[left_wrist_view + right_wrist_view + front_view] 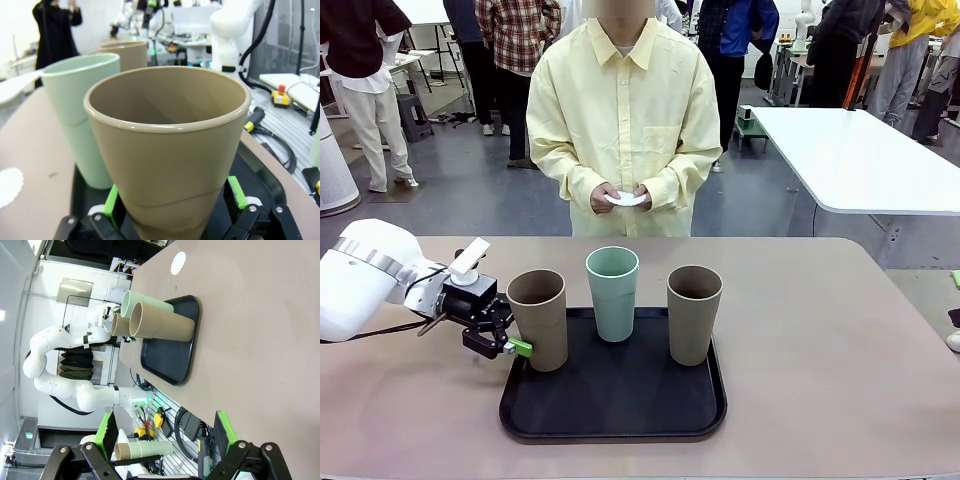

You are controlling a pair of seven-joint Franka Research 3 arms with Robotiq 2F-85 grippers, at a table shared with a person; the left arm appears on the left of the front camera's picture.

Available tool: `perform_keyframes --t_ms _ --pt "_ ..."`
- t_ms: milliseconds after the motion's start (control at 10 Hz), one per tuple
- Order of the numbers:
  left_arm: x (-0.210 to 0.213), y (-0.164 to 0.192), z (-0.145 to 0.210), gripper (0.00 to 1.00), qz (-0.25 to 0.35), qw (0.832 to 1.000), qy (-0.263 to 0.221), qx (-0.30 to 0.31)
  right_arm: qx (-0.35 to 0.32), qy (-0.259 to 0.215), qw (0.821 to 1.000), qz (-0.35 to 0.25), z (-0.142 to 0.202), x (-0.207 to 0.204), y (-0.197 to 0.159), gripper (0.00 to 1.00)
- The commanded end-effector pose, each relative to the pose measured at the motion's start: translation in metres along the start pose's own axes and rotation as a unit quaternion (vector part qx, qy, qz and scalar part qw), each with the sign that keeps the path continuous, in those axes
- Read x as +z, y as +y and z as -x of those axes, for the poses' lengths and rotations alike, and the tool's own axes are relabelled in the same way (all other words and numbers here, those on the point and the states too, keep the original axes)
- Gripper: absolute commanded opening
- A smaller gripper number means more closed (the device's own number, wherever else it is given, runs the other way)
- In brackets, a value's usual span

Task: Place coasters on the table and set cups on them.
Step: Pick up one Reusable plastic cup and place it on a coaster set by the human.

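Presently catalogued: table (840, 330), pinkish-beige, with black tray (610, 412) laid on it. Three cups are stood upright on the tray: left taupe cup (538, 318), mint cup (613, 292), right taupe cup (693, 312). The left taupe cup stands between the open pads of the left gripper (520, 345). The right gripper (165, 435) is held spread and empty. One coaster (178, 262) is laid on the table beyond the tray; a second coaster (626, 198) is held in the person's hands (603, 198).

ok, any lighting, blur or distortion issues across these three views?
Front view: even light, sharp, no harsh shadows around the black tray. Left wrist view: wide-angle lens swells the brown cup; top-left background washed out. Right wrist view: rolled sideways, so the cups look laid flat; no blur.
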State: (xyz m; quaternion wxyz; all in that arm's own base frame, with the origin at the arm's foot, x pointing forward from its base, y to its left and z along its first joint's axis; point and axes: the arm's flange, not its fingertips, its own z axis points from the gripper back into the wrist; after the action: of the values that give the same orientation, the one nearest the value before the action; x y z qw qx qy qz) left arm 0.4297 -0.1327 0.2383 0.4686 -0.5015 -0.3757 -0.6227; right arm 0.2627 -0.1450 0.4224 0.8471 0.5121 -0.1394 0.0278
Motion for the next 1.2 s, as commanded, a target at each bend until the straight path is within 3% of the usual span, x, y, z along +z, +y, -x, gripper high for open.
perform_keyframes --t_ms 0,100,200,300,400,600,700,800,1100 --pt "-0.002 0.000 0.008 1.00 0.018 0.999 -0.008 -0.029 0.004 -0.004 1.000 -0.008 -0.001 0.001 0.000 1.00" --pt "-0.004 0.001 0.008 0.91 0.020 0.999 -0.008 -0.030 0.004 -0.004 1.000 -0.008 -0.001 0.001 0.000 1.00" --pt "-0.005 0.001 0.009 0.40 0.019 0.999 -0.009 -0.032 0.004 -0.004 1.000 -0.008 -0.001 0.001 0.000 1.00" --pt "-0.005 0.001 0.010 0.31 0.022 0.999 -0.009 -0.031 0.004 -0.004 1.000 -0.008 -0.001 0.001 0.000 1.00" --pt "-0.005 0.001 0.010 0.00 0.023 0.999 -0.009 -0.030 0.004 -0.004 1.000 -0.008 -0.001 0.001 0.000 1.00" --pt "-0.005 0.001 0.010 0.00 0.024 0.999 -0.009 -0.029 0.004 -0.004 1.000 -0.008 -0.001 0.001 0.000 1.00" --pt "-0.004 0.000 0.009 0.24 0.020 0.999 -0.006 -0.027 0.004 -0.004 1.000 -0.008 -0.001 0.001 0.000 1.00" --pt "-0.003 -0.006 0.000 0.24 0.011 1.000 0.003 -0.011 0.004 -0.004 1.000 -0.008 -0.001 0.001 0.000 1.00" --pt "0.022 -0.040 -0.095 0.24 -0.047 0.998 0.016 0.035 0.004 -0.004 1.000 -0.008 -0.001 0.001 0.000 1.00"
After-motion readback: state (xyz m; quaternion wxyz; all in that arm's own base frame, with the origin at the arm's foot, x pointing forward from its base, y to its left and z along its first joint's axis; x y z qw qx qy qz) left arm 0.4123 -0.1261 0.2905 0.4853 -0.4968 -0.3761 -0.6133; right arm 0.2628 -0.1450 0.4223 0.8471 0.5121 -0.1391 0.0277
